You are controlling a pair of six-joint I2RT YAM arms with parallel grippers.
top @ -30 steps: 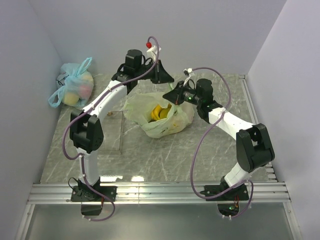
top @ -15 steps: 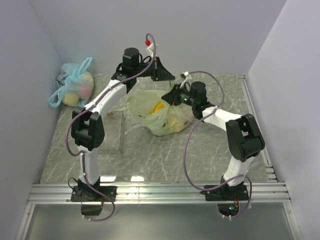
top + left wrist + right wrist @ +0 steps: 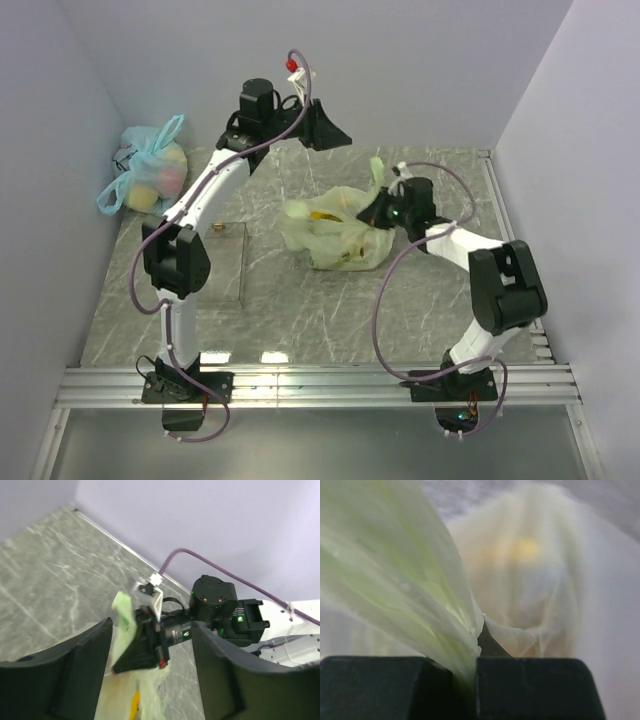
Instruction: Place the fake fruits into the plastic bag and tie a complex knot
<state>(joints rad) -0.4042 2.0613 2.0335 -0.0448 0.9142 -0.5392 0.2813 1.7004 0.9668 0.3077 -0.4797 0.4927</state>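
Left gripper hangs high above the far side of the counter, jaws wide apart and nothing in them. Right gripper is down low, clamped tight on the plastic bag, which slumps on the counter with yellow among the fake fruits glowing through the film.

Here's the danger: only one side of the bag is pinched. Pull hard and the slack mouth on the left could gape and spill a fruit, or the thin film could slide out or tear at the pinch.

The left wrist view looks across at the right gripper and shows a strip of handle standing up out of it. The overhead shot clearly shows that too. The right wrist view gives the bite itself, film bunched between closed jaws, but everything beyond is blurred, so I can't count the fruits inside.
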